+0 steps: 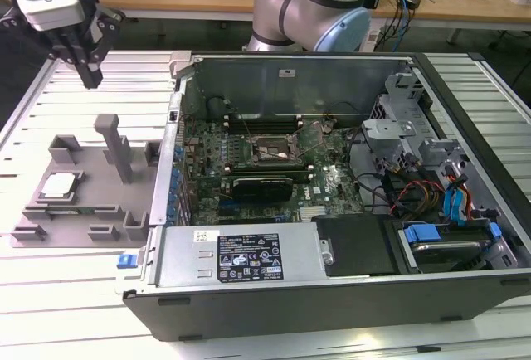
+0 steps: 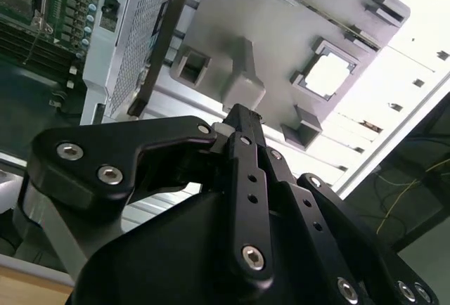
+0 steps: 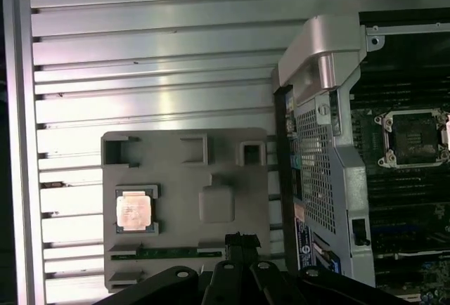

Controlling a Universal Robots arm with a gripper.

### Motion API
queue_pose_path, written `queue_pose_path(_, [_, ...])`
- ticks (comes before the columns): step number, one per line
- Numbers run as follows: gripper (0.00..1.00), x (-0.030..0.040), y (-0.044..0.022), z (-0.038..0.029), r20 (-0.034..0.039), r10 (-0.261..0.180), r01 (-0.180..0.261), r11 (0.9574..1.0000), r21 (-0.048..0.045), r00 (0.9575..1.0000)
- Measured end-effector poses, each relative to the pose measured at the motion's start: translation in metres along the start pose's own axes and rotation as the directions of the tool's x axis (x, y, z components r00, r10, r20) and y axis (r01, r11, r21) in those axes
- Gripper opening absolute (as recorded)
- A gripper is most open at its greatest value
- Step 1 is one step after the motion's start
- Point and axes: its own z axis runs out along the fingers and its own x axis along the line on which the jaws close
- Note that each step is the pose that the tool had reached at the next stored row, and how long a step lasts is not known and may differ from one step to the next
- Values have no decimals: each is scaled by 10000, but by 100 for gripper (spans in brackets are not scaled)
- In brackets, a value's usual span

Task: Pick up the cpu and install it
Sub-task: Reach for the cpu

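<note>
Black linkage of the tool (image 2: 239, 114) fills the near field in both wrist views. Its fingers meet at the tip with nothing between them. In the exterior view the tool (image 1: 90, 78) hangs above the bench (image 1: 50, 294), well apart from the cpu (image 1: 60, 185).

The cpu (image 3: 136, 211) lies flat, metal top up, in a shallow pocket of the grey fixture plate (image 3: 176, 185), toward the exterior view's left.

Handling, as judged:
- Light, thin and stiff.
- The polished top is likely slippery, so flat pressure gives little hold.
- The underside contacts are probably delicate. Avoid dropping or scraping.
- Take hold across two opposite edges, where the pocket walls leave gaps.

Clearances:
- A tall post (image 1: 112, 140) on the fixture stands near the cpu, on the side toward the computer case (image 1: 174, 169).
- Low blocks ring the pocket.
- Room above the fixture is open.
- The case wall rises just beside the fixture on the exterior view's right.
- The socket (image 1: 278, 151) lies inside, among the board parts and cables.
</note>
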Motion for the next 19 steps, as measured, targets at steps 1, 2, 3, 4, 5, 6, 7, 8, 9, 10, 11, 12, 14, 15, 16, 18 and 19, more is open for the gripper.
queue_pose_path(1, [11, 12, 0, 0, 0, 1, -1, 10000, -1, 10000])
queue_pose_path(2, [11, 35, 1, -1, 0, 1, -1, 10000, 0, 10000])
queue_pose_path(3, [11, 56, 1, -1, 0, 1, -1, 10000, -1, 10000])
queue_pose_path(4, [11, 79, 2, -2, 0, 1, -1, 10000, 0, 10000])
queue_pose_path(5, [11, 91, 2, -2, 0, 1, -1, 10000, 0, 10000])
queue_pose_path(6, [11, 105, 3, -2, 0, 1, -1, 10000, 0, 10000])
queue_pose_path(7, [11, 131, 4, -3, 0, 0, 0, 10000, 0, 10000])
queue_pose_path(8, [11, 151, 7, -4, 0, 0, 0, 10000, 0, 10000])
queue_pose_path(9, [11, 177, 9, -4, 0, 1, -1, 10000, 0, 10000])
queue_pose_path(10, [11, 201, 10, -4, 0, 0, 0, 10000, 0, 10000])
queue_pose_path(11, [11, 224, 11, -5, 0, 0, 0, 10000, 0, 10000])
queue_pose_path(12, [11, 243, 11, -5, 0, 0, 0, 10000, 0, 10000])
queue_pose_path(14, [11, 311, 12, -7, 0, 1, -1, 10000, 0, 10000])
queue_pose_path(15, [11, 327, 12, -7, 0, 1, -1, 10000, 0, 10000])
queue_pose_path(16, [11, 339, 12, -8, 0, 0, 0, 10000, 0, 10000])
queue_pose_path(18, [11, 407, 11, -9, 0, 0, 0, 10000, 0, 10000])
queue_pose_path(19, [11, 424, 10, -9, 0, 0, 0, 10000, -1, 10000])
